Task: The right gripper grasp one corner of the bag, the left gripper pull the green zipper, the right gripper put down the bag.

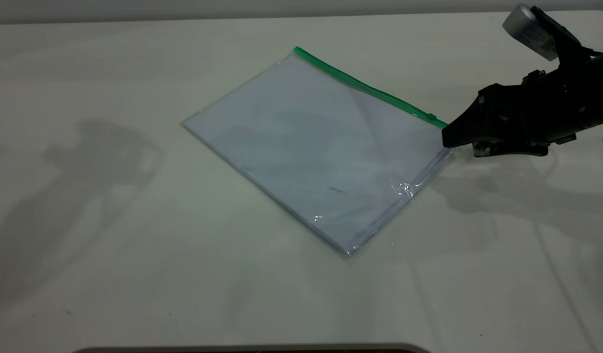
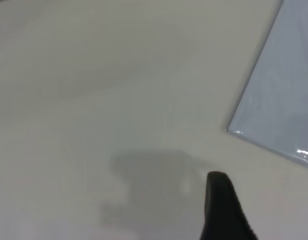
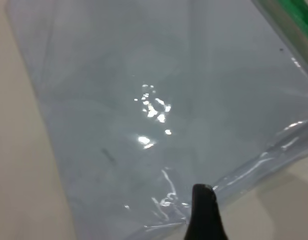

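The bag (image 1: 321, 147) is a clear pouch with white sheets inside, lying slantwise on the table. The green zipper (image 1: 365, 88) runs along its far long edge, with the small slider tab (image 1: 432, 116) near the right end. My right gripper (image 1: 446, 138) is at the bag's right corner, just below the zipper's end, shut on the bag's edge; that corner looks slightly raised. In the right wrist view its tip (image 3: 203, 200) sits over the bag's (image 3: 144, 100) crinkled edge. My left gripper (image 2: 219, 192) hovers over bare table, apart from a bag corner (image 2: 274, 100). It is out of the exterior view.
The white table (image 1: 110, 245) carries nothing but the bag. The left arm's shadow falls on the table's left part (image 1: 85, 152). The right arm's body (image 1: 541, 113) reaches in from the right edge.
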Robot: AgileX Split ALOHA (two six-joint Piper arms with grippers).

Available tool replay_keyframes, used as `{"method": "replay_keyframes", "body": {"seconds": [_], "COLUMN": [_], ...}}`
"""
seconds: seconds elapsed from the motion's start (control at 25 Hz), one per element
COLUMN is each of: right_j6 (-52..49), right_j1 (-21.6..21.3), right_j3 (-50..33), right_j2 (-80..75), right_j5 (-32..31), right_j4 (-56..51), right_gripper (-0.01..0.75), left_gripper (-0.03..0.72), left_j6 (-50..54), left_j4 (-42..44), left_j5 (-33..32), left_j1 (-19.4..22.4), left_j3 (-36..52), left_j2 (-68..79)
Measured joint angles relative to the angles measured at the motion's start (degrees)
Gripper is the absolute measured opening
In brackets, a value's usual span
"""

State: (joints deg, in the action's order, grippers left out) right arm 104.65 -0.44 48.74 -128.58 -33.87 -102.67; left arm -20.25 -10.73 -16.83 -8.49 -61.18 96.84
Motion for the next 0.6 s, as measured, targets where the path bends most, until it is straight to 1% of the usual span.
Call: {"method": "replay_keyframes", "body": {"seconds": [0.16, 0.36, 0.48, 0.6], "right_j6": [1.06, 1.44, 1.44, 1.44], "right_j1": [0.0, -0.37, -1.62, -3.71], "right_j3": [0.93, 6.05, 8.25, 10.0], "right_j2": [-0.31, -3.7, -7.24, -10.31], "right_j5": [1.88, 3.02, 2.92, 1.0], "right_j4": [0.0, 0.0, 0.0, 0.06], "right_gripper": [0.589, 0.589, 0.589, 0.589], "left_gripper": [0.5, 0.5, 0.5, 0.5], "left_j6": [-0.31, -0.36, -0.36, -0.36], "left_j4": [0.0, -0.11, -0.11, -0.11], "left_j5": [-0.36, -0.03, 0.02, 0.49], "left_j1": [0.0, 0.0, 0.0, 0.0], "left_j3": [-1.55, -2.99, -3.18, -3.21], "left_j2": [1.87, 3.69, 4.61, 4.95]}}
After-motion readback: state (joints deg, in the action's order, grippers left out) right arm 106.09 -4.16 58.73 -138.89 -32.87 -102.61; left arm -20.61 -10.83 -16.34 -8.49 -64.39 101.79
